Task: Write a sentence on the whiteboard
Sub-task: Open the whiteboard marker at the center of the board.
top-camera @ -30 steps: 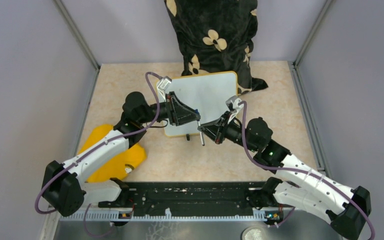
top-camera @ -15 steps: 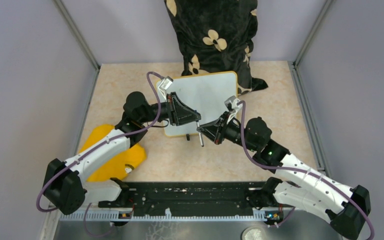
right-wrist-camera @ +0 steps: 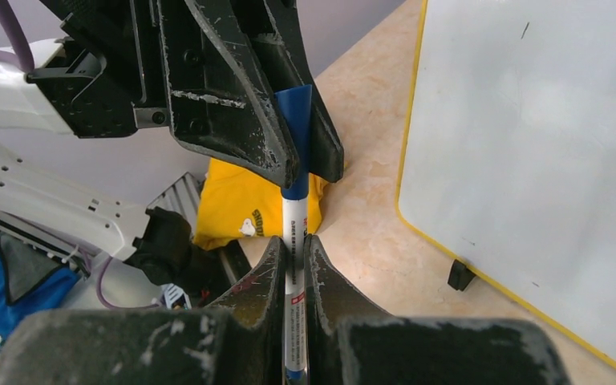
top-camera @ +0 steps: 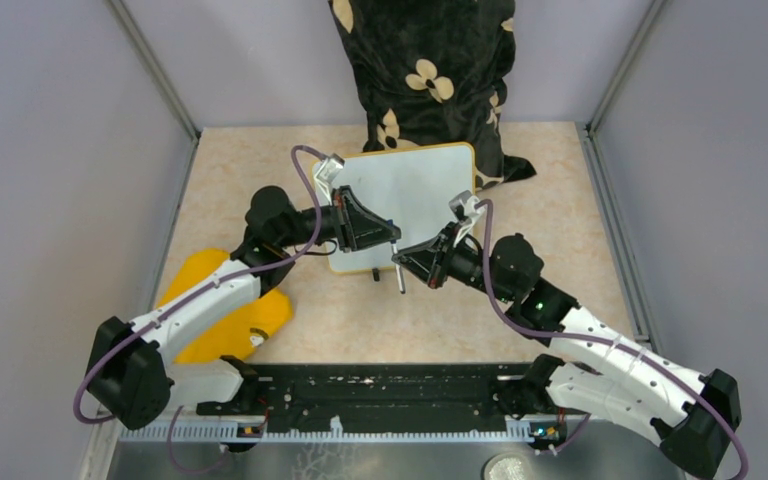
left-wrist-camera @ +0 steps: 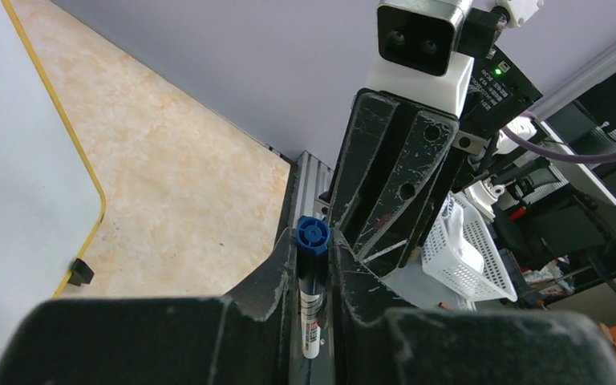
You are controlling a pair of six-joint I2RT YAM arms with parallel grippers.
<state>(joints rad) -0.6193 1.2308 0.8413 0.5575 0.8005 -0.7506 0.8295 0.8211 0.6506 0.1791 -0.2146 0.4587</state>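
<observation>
The whiteboard (top-camera: 420, 190) leans tilted at mid-table; its face is blank, and no blue words show on it. It also shows in the left wrist view (left-wrist-camera: 8, 160) and the right wrist view (right-wrist-camera: 545, 144). A white marker (top-camera: 401, 281) with a blue cap (right-wrist-camera: 295, 112) hangs in front of the board's lower edge. My left gripper (top-camera: 392, 238) is shut on the cap end (left-wrist-camera: 313, 234). My right gripper (top-camera: 400, 262) is shut on the white barrel (right-wrist-camera: 295, 216). The two sets of fingertips almost meet.
A yellow cloth (top-camera: 230, 320) lies at the near left, under my left arm. A black flowered cloth hangs down the back wall behind the board. A black foot (right-wrist-camera: 459, 275) of the board rests on the beige tabletop (top-camera: 560, 200).
My right gripper has shifted slightly left with the marker, closer to my left gripper. The board has not moved.
</observation>
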